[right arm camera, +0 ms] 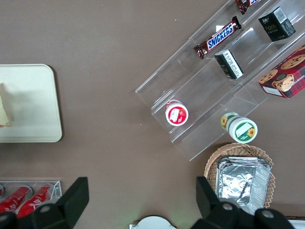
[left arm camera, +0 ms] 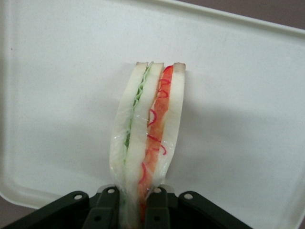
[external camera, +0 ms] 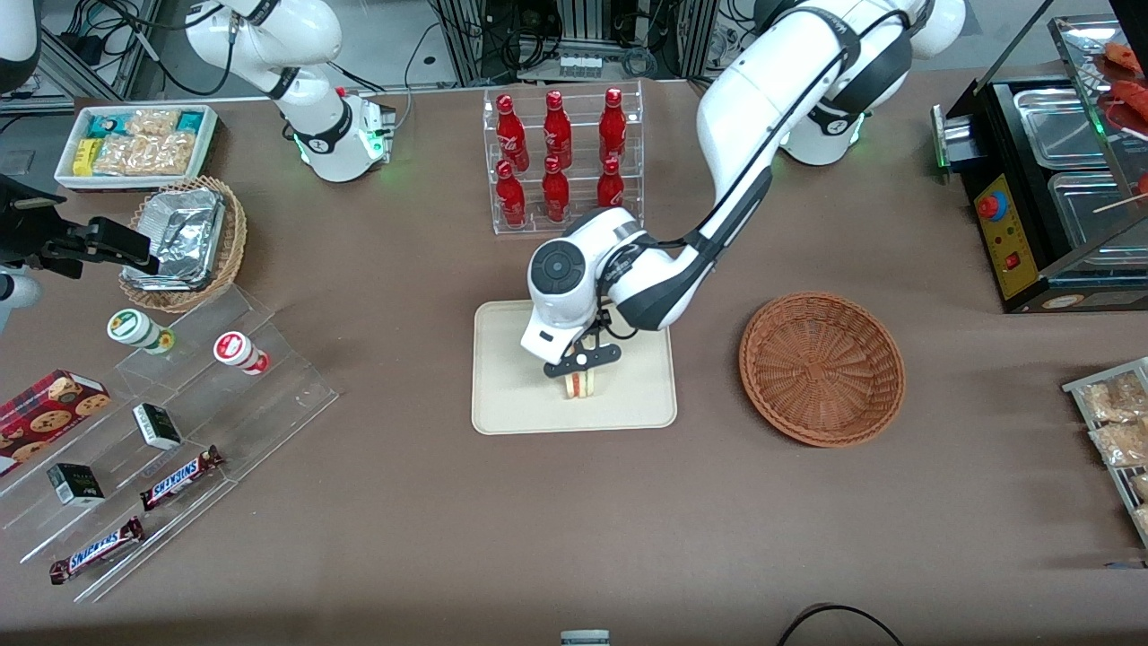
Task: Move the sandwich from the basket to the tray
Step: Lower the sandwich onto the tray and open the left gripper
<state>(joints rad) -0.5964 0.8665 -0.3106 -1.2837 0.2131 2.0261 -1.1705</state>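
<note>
The left arm's black two-finger gripper (external camera: 583, 361) is down over the flat cream-beige rectangular tray with rounded corners (external camera: 511, 395), and it has the small triangular sandwich wedge of pale bread (external camera: 579, 384) pinched between its fingers. From the wrist camera the sandwich (left arm camera: 148, 138) stands on edge, green filling in one seam and orange-red filling in the other, clear wrap glinting over the bread, and the two dark fingers (left arm camera: 107, 205) are closed against its sides with the pale tray surface (left arm camera: 248, 95) filling everything around it. Whether the bottom edge of the sandwich touches the tray or hangs just above it, I cannot tell. In the front view the sandwich sits at about the middle of the tray, slightly toward the side nearer the camera. The round, shallow, reddish-brown woven wicker basket (external camera: 821, 368) lies just beside the tray toward the working arm's end of the table, with nothing in it. Farther from the camera than the tray stands a clear acrylic rack of red bottles (external camera: 560, 157). Toward the parked arm's end there is a clear stepped display with Snickers bars (external camera: 179, 475), and a lighter tan wicker basket holding silver foil trays (external camera: 184, 238).
</note>
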